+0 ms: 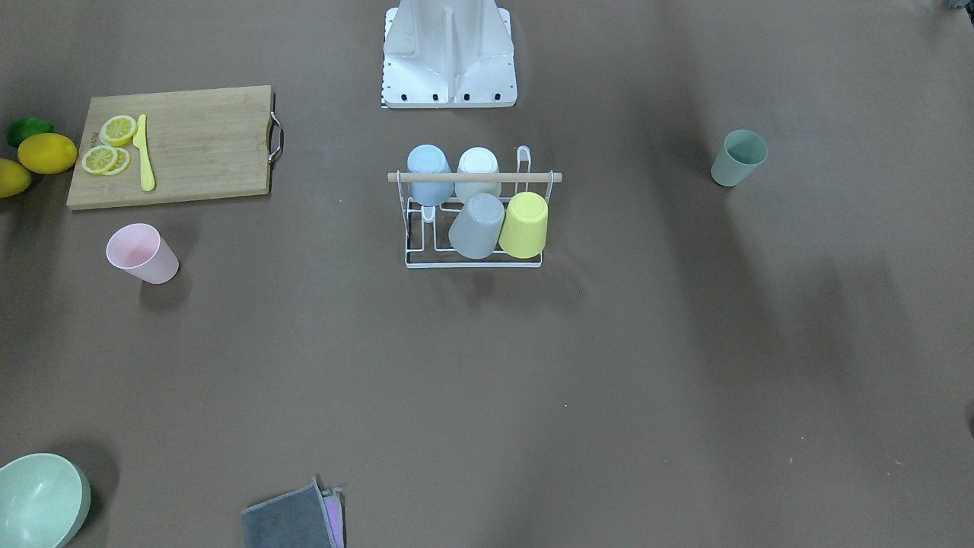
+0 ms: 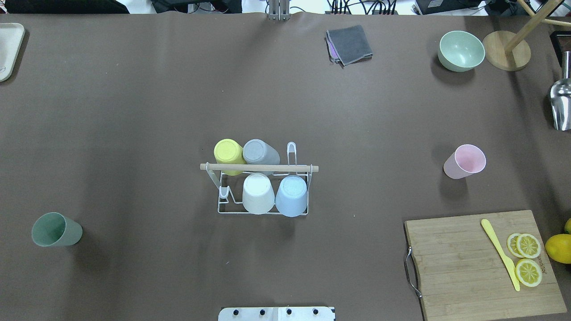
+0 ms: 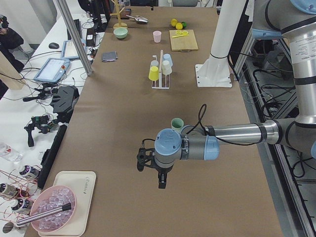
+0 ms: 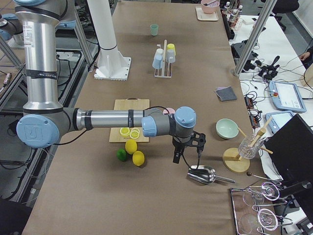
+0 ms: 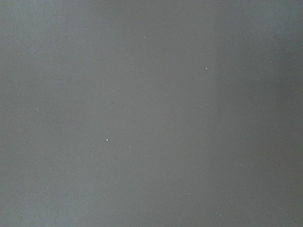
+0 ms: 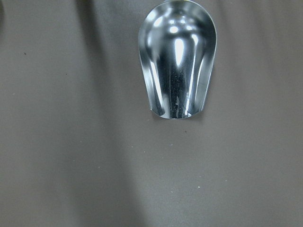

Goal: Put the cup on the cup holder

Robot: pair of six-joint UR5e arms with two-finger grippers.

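Overhead, green cup sits 9 o'clock of holder, pink cup at 3, both upright on tabletop. Likely light, stiff, slick plastic; I'd pinch a rim wall. Left pincer, right pincer: both open.

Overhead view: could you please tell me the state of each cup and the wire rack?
Yellow plastic cup: upside down on a prong.
Grey plastic cup: same.
White plastic cup: same.
Blue plastic cup: same.
Pink plastic cup: upright, off the rack.
Green plastic cup: upright, off the rack.
White wire rack: two prongs free.
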